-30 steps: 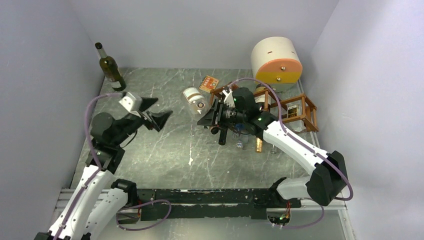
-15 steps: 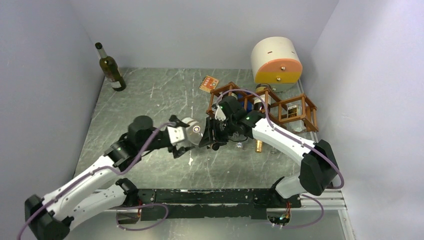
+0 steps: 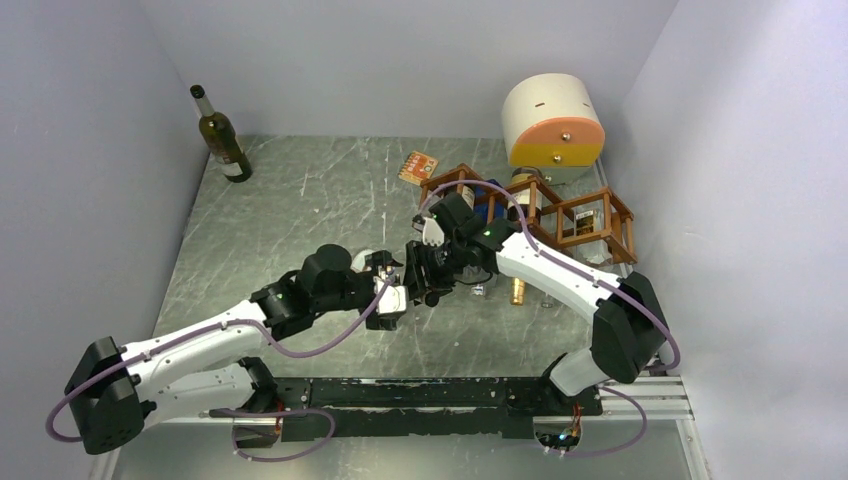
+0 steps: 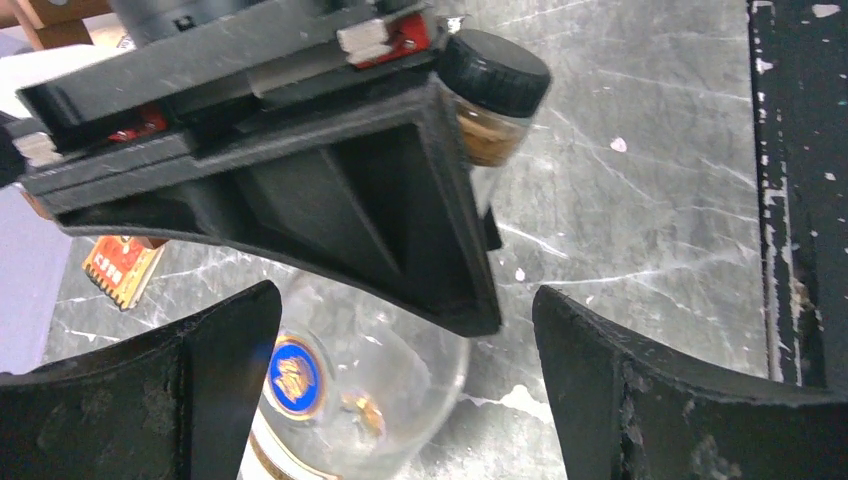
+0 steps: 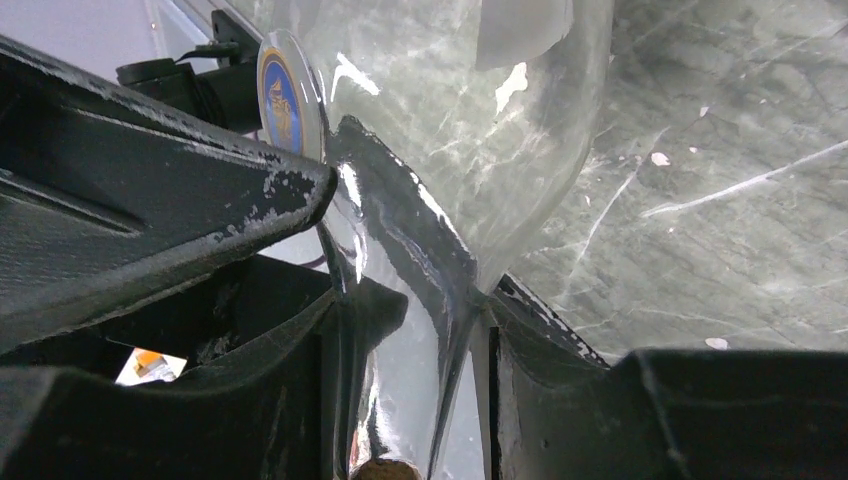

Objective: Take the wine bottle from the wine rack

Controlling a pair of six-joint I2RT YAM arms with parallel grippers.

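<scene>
The right hand [image 5: 405, 270] was clamped on the neck of the wine bottle [image 4: 340, 380], a clear glass one, just below its black cap [image 4: 495, 72]. A round blue and gold badge [image 4: 293, 377] sat on the bottle's shoulder. The bottle was out of the wine rack [image 3: 588, 207] and held over the middle of the table [image 3: 300, 200], a little to the left of the rack's near corner. The pictures did not show whether its base touched the table.

The left hand [image 4: 405, 300] was spread wide, with one finger on either side of the bottle's body. I could not tell whether either finger touched the glass.

A green bottle [image 3: 222, 135] stood upright in the far left corner, well apart from both arms. A cream round-topped chest with an orange and a yellow drawer stood behind the rack.
</scene>
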